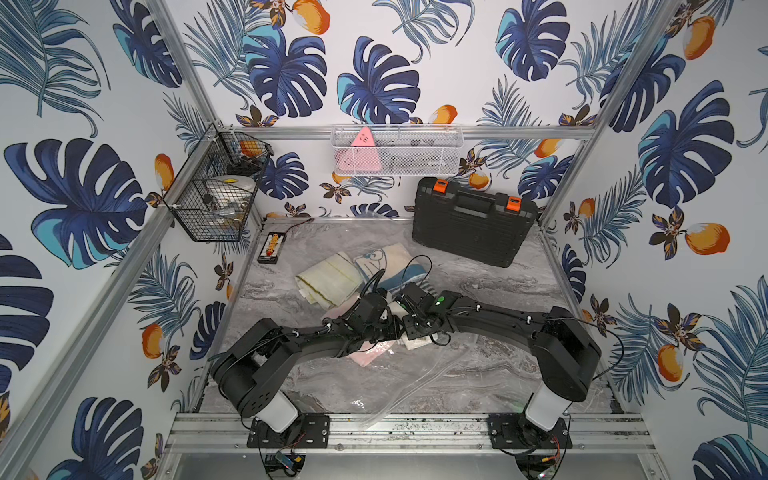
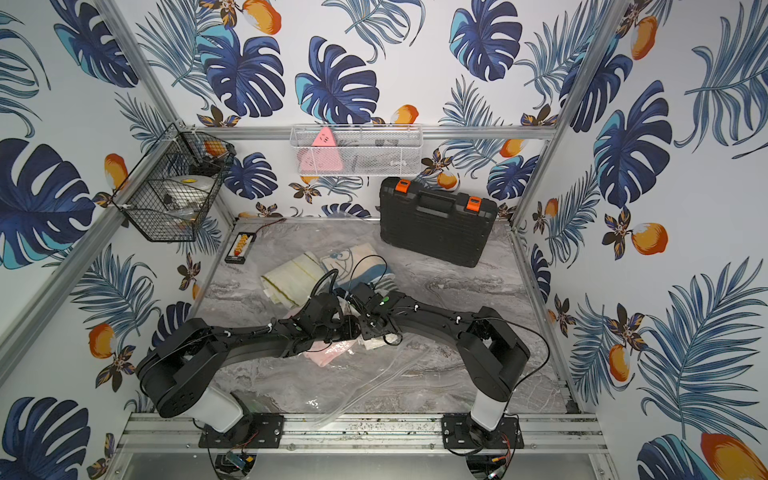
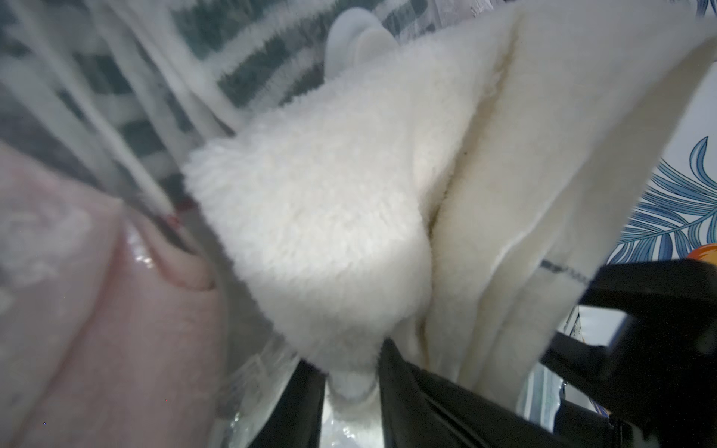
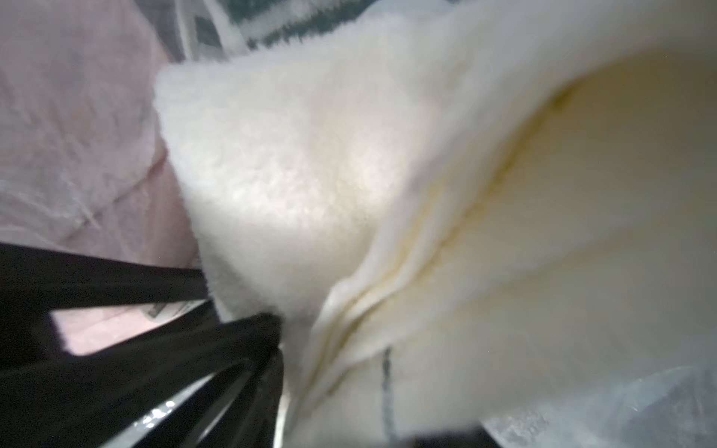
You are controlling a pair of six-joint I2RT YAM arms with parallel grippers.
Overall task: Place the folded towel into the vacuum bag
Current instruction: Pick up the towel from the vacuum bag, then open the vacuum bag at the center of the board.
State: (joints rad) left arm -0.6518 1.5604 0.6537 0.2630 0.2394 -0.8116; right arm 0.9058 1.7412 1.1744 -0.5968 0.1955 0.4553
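**Status: insertion step, not complete.**

1. The left gripper [image 3: 349,372] stands with a corner of the folded towel [image 3: 329,217] between its dark fingers [image 3: 411,391]. The left wrist view does not show whether they clamp the pile or merely flank it, so its state cannot be determined.
2. The right gripper [image 1: 411,307] meets the left one over the middle of the table [image 1: 519,291]. Its fingertips are hidden by the arm in both top views and although its fingers show in its own wrist view, its state cannot be determined either.
3. The towel is cream, fluffy and folded in several layers. It is bunched between the two wrists and fills both wrist views.
4. The vacuum bag [image 1: 419,374] lies flat, reaching from under the grippers toward the arm bases. Its clear film shows just beside the towel in the right wrist view and lies over a pink towel [image 3: 77,291] in the left wrist view. That pink towel appears to be inside already.
5. A round white part [image 3: 357,35], probably the valve cap, is visible past the towel.

**Assessment.** The towel is at the bag, touching the film. How far it has passed the opening cannot be told. Remaining, by judgement: seat the towel fully inside, let go if it is held, and withdraw both arms.
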